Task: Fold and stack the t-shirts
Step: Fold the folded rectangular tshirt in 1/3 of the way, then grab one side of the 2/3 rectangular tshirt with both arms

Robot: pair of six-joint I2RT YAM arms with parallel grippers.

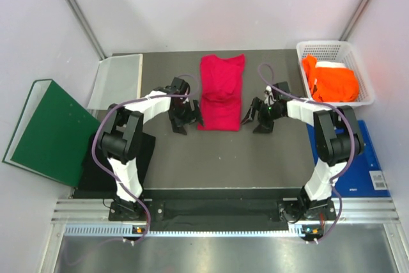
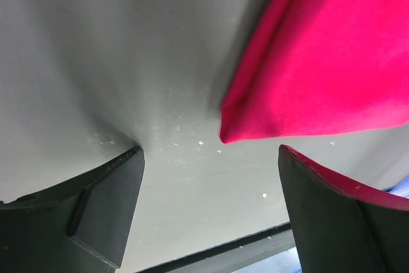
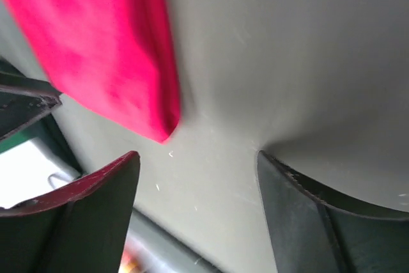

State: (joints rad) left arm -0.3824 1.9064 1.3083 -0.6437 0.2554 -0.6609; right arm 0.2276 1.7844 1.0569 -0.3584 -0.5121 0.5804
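Observation:
The crimson-pink t-shirt point(image 1: 222, 91) lies folded lengthwise in the middle of the grey mat. My left gripper point(image 1: 185, 119) is open and empty just left of its near corner, which shows in the left wrist view point(image 2: 319, 62). My right gripper point(image 1: 258, 119) is open and empty just right of its other near corner, seen in the right wrist view point(image 3: 102, 49). The bright orange t-shirt point(image 1: 332, 81) lies bunched in the white basket point(image 1: 363, 68) at the back right. The black t-shirt point(image 1: 137, 158) lies flat at the near left, partly under the left arm.
A dark green binder point(image 1: 48, 129) lies at the left edge. A clear plastic tray point(image 1: 118, 78) stands behind it. A flat blue board point(image 1: 367, 171) lies at the right, near the basket. The mat's front edge point(image 1: 211, 190) runs before the arm bases.

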